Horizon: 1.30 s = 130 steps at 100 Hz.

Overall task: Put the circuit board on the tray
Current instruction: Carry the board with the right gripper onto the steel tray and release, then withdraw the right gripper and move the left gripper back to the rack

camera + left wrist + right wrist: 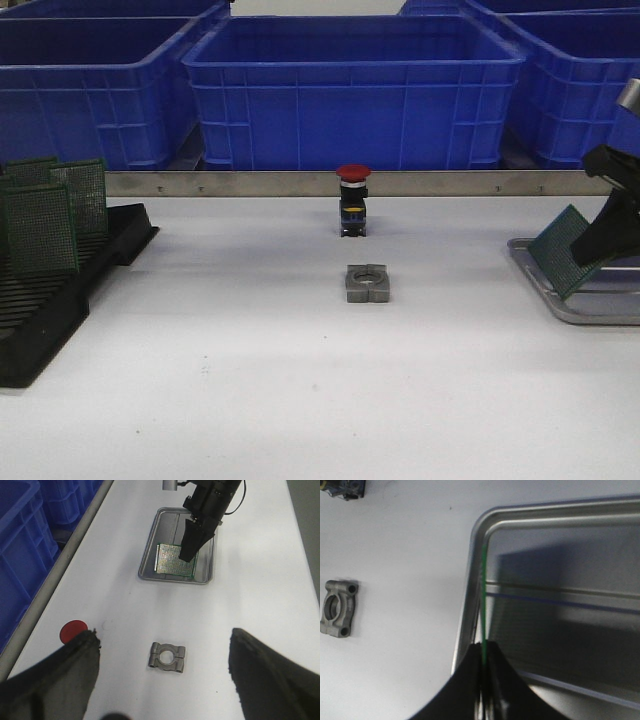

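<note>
My right gripper (597, 240) is shut on a green circuit board (562, 250) and holds it tilted over the near left part of the silver-grey tray (600, 310) at the table's right. In the right wrist view the board (483, 605) shows edge-on between the shut fingers (467, 680), over the tray's rim (470, 580). In the left wrist view the board (175, 559) lies over the tray (150, 545) under the right arm. My left gripper (162, 645) is open and empty, out of the front view.
A black slotted rack (60, 290) at the left holds more green boards (45, 225). A red-topped push button (352, 200) and a grey metal clamp block (367, 283) stand mid-table. Blue bins (350, 90) line the back behind a metal rail.
</note>
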Available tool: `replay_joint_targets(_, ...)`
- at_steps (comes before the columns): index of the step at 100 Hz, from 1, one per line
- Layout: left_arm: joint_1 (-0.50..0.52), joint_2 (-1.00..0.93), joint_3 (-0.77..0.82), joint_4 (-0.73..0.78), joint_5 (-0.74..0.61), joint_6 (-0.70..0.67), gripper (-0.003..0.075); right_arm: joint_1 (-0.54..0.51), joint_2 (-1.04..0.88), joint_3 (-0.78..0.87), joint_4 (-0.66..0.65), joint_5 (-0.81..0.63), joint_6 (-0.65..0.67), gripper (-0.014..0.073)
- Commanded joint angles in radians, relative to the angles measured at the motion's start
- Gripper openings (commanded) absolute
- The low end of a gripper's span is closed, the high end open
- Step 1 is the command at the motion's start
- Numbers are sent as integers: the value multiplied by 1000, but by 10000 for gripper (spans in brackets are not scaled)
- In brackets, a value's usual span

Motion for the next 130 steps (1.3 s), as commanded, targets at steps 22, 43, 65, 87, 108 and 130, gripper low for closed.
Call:
replay_joint_targets(22, 2, -52, -33, -74, -1, -9, 512, -6, -63, -32, -117, 36, -7, 609)
replay_joint_targets(43, 2, -52, -33, -74, -1, -9, 512, -23, -148, -32, -207, 1, -7, 536)
replay_joint_targets(65, 2, -52, -33, -65, -1, -9, 512, -23, -290, -32, -261, -6, -7, 537)
replay_joint_targets(87, 2, -52, -33, -30, 3, -9, 512, -23, -468, 24, -259, -22, -6, 537)
replay_joint_targets(108, 2, -52, -33, 226, 11, -9, 512, -8, -625, 117, -257, -100, -6, 537)
replay_joint_targets(130, 2, -52, -33, 638, 41, -20, 512, -8, -688, 135, -256, -100, -6, 537)
